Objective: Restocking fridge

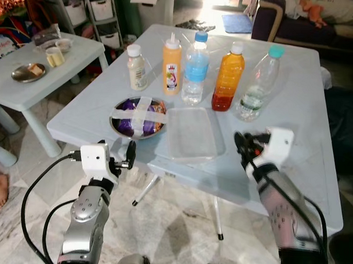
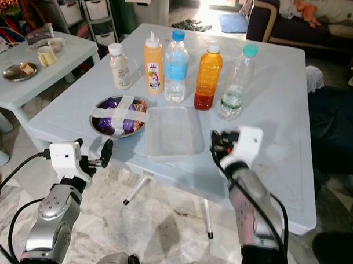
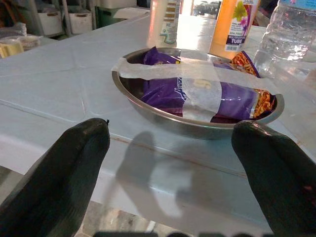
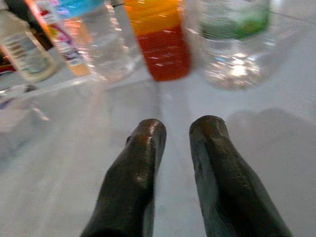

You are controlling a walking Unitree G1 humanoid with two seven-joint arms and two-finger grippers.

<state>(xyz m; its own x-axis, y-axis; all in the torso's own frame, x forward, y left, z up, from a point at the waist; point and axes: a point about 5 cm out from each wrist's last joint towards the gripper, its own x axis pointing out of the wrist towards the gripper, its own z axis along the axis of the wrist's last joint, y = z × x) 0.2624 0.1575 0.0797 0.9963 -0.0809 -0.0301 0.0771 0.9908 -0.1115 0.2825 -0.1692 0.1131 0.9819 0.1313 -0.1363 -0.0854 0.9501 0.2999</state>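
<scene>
Both my grippers sit at the near edge of the white table (image 1: 317, 96), neither holding anything.

My left gripper (image 3: 170, 163) is spread wide, just short of the taped metal bowl (image 1: 138, 117) of purple snack packets. My right gripper (image 4: 177, 129) has its fingers narrow, a small gap between them, over the tabletop beside the clear tray (image 1: 192, 132). Behind stand five bottles in a row, among them the orange juice bottle (image 1: 228, 77).

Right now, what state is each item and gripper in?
Metal bowl: taped over, snack packets inside.
Clear container: lidded, flat on the table.
Five bottles: upright, capped.
Left gripper: open, facing the bowl.
Right gripper: fingers slightly apart, holding nothing.
</scene>
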